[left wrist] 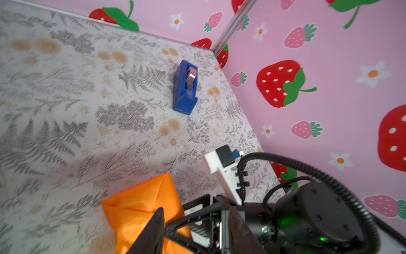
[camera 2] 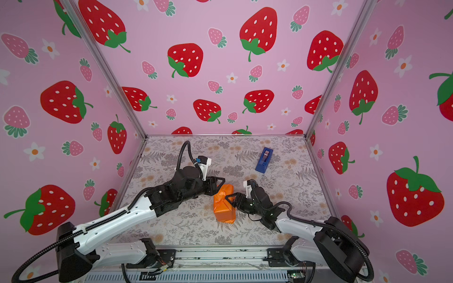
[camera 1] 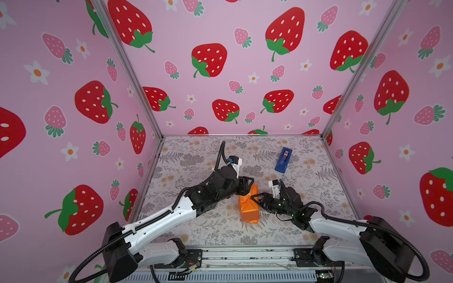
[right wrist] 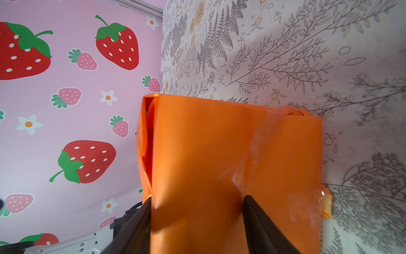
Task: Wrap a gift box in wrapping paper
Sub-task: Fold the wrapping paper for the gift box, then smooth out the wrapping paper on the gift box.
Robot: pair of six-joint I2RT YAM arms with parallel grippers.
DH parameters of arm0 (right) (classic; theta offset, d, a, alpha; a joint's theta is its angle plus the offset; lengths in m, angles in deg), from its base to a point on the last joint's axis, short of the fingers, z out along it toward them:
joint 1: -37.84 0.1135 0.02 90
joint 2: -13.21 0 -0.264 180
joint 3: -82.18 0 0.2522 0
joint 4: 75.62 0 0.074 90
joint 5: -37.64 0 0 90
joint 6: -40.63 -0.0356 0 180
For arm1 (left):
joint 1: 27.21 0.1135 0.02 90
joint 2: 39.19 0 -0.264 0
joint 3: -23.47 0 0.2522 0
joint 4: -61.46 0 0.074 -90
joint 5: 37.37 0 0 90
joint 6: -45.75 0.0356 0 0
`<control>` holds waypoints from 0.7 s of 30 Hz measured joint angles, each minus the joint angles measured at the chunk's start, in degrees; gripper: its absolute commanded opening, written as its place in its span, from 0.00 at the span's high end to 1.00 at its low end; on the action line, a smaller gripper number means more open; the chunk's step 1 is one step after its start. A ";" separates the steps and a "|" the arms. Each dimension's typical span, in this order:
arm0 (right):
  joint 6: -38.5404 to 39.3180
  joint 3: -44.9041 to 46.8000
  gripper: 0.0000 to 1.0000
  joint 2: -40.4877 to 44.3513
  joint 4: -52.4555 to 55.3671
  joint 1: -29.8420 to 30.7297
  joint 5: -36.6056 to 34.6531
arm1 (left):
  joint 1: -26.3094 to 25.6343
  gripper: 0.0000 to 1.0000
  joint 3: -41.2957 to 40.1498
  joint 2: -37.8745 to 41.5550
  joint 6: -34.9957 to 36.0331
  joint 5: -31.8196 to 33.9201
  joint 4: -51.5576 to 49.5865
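Observation:
The wrapping paper [camera 1: 248, 210] [camera 2: 224, 210] is folded into a glossy orange oblong parcel lying mid-table. The gift box is hidden inside it. My right gripper [camera 1: 255, 197] [camera 2: 229, 197] comes in from the right, and in the right wrist view it [right wrist: 197, 200] is shut across the parcel [right wrist: 208, 143], one finger at its left edge and the other near its middle. A strip of clear tape [right wrist: 257, 143] runs along the seam. My left gripper [camera 1: 248, 186] [camera 2: 219, 185] is open at the parcel's far end. In the left wrist view it [left wrist: 196, 208] has nothing between its spread fingers.
A blue tape dispenser [camera 1: 283, 159] [camera 2: 264, 159] [left wrist: 185, 88] stands at the back right on the grey floral table cover [camera 1: 196, 156]. Pink strawberry walls close in the table on three sides. The two arms meet closely over the parcel.

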 measured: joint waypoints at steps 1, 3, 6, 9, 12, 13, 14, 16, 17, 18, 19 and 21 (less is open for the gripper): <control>0.00 -0.04 0.37 -0.02 0.00 0.00 0.04 | 0.28 0.52 -1.73 0.85 -1.27 -0.17 -1.60; 0.02 -0.17 0.37 -0.07 0.17 0.00 0.17 | 0.92 0.53 -5.33 1.86 -3.58 -1.18 -3.30; 0.02 -0.50 0.37 -0.15 0.44 0.00 0.24 | 2.38 0.53 -10.62 1.90 -6.78 -4.09 -3.82; 0.13 -1.01 0.37 -0.17 1.33 0.00 0.37 | 4.48 0.53 -14.60 1.11 -9.42 -8.39 -2.19; 0.26 -1.25 0.37 -0.17 1.88 0.00 0.44 | 6.14 0.54 -15.43 0.55 -10.99 -11.78 0.83; 0.28 -1.29 0.37 -0.15 1.97 0.00 0.44 | 6.27 0.54 -15.50 0.15 -11.17 -12.48 1.27; 0.33 -1.38 0.37 -0.15 2.14 0.00 0.44 | 6.34 0.54 -15.56 -0.31 -11.34 -13.25 2.01; 0.48 -1.68 0.37 -0.11 2.73 0.00 0.44 | 6.49 0.54 -15.61 -0.90 -11.54 -14.23 2.95; 0.50 -1.84 0.37 -0.02 3.08 0.00 0.44 | 6.60 0.54 -15.63 -1.11 -11.54 -14.73 3.37; 0.57 -1.95 0.36 0.09 3.41 0.00 0.44 | 6.69 0.54 -15.65 -1.31 -11.54 -15.17 3.63; 0.70 -2.08 0.35 0.24 3.85 0.00 0.42 | 6.73 0.54 -15.65 -1.46 -11.52 -15.41 3.82; 0.92 -2.71 0.31 0.79 5.95 0.00 0.31 | 6.75 0.54 -15.65 -1.73 -11.45 -15.98 4.13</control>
